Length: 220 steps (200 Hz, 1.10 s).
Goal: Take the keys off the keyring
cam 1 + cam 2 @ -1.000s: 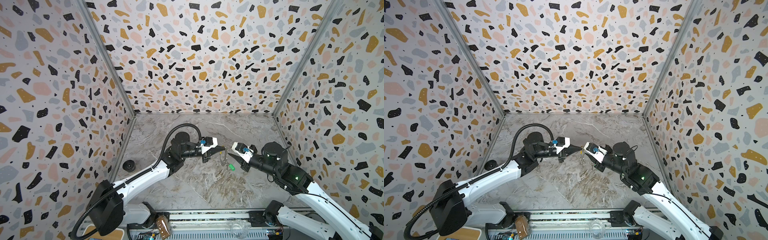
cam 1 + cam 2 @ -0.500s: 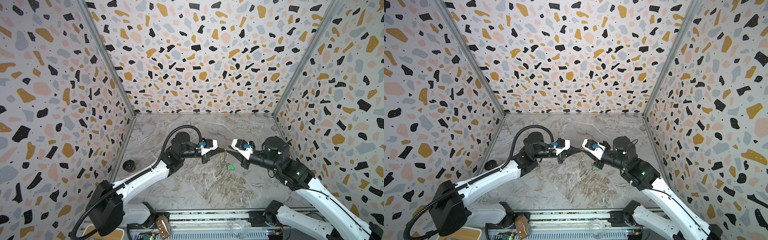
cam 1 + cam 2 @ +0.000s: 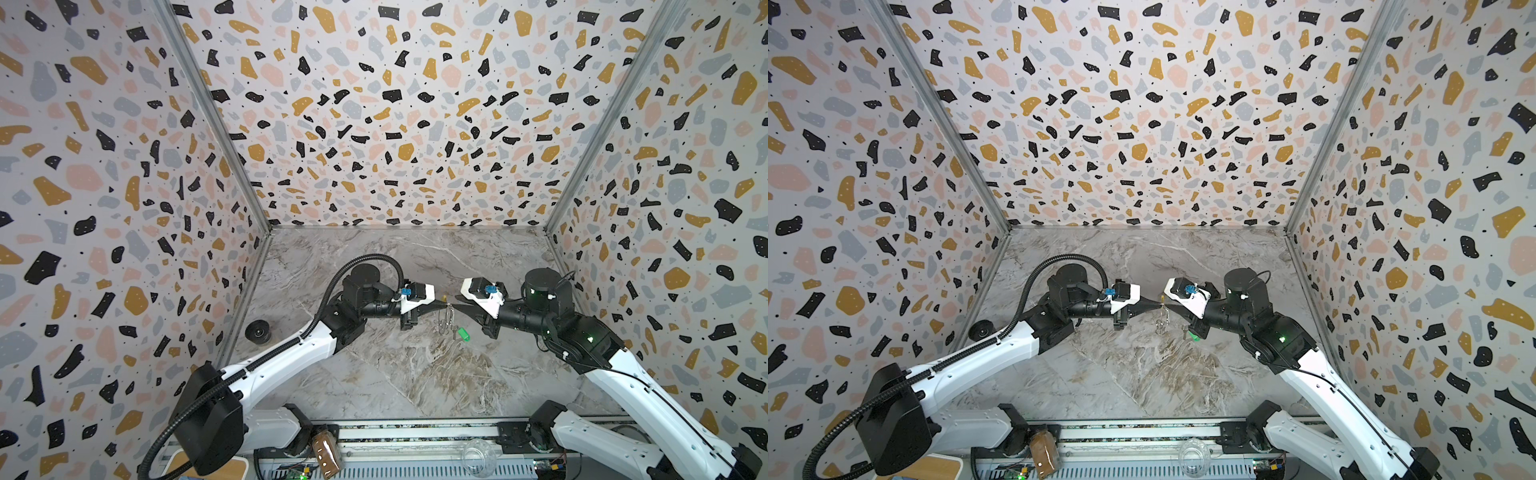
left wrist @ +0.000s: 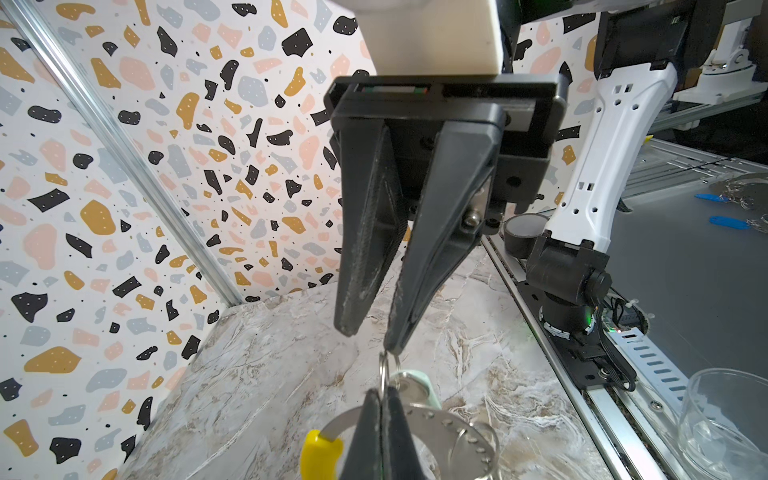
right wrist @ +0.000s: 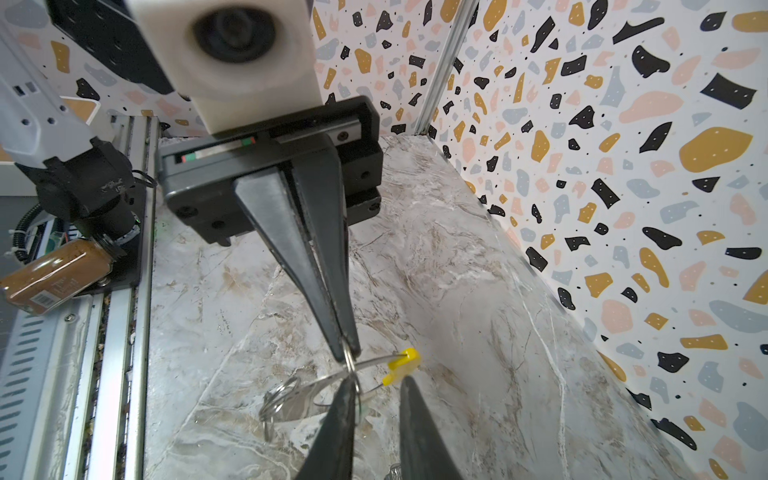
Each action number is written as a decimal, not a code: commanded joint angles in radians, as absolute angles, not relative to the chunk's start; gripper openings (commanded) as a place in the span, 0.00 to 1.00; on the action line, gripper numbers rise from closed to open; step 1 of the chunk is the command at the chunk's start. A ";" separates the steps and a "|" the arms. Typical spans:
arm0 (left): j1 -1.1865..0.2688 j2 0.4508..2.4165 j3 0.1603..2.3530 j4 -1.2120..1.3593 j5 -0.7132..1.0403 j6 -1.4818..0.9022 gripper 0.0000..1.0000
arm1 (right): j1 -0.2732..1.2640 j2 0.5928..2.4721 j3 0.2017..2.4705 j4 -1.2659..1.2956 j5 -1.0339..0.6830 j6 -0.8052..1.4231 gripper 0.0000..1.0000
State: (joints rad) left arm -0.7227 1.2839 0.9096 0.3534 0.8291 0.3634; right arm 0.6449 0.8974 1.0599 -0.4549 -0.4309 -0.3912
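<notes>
Thin, stiff and likely slippery, the keyring hangs above the worktop, pinched in the closed left hand; the right hand, jaws slightly apart, touches the split ring of the pale-tagged key; grip there, firmly.

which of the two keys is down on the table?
The green-tagged key: it lies on the table, apart from the keyring. The pale-tagged key is up at the raised keyring.
</notes>
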 commanded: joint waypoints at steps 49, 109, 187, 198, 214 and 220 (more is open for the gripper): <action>-0.721 1.272 0.943 0.356 0.854 0.397 0.00 | 0.627 0.915 1.101 -0.489 -0.488 -0.406 0.23; -0.720 1.271 0.945 0.356 0.854 0.396 0.00 | 0.620 0.934 1.100 -0.514 -0.525 -0.426 0.20; -0.721 1.275 0.949 0.361 0.874 0.391 0.00 | 0.617 0.935 1.094 -0.514 -0.537 -0.434 0.12; -0.721 1.276 0.951 0.360 0.876 0.394 0.00 | 0.617 0.936 1.094 -0.511 -0.540 -0.435 0.10; -0.721 1.278 0.952 0.356 0.881 0.400 0.00 | 0.617 0.940 1.094 -0.511 -0.545 -0.435 0.08; -0.721 1.279 0.953 0.356 0.879 0.399 0.00 | 0.617 0.943 1.094 -0.512 -0.547 -0.435 0.07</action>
State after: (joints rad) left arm -0.7227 1.2846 0.9123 0.3149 0.8486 0.3828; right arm 0.6209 0.9436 1.0679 -0.5079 -0.5247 -0.4332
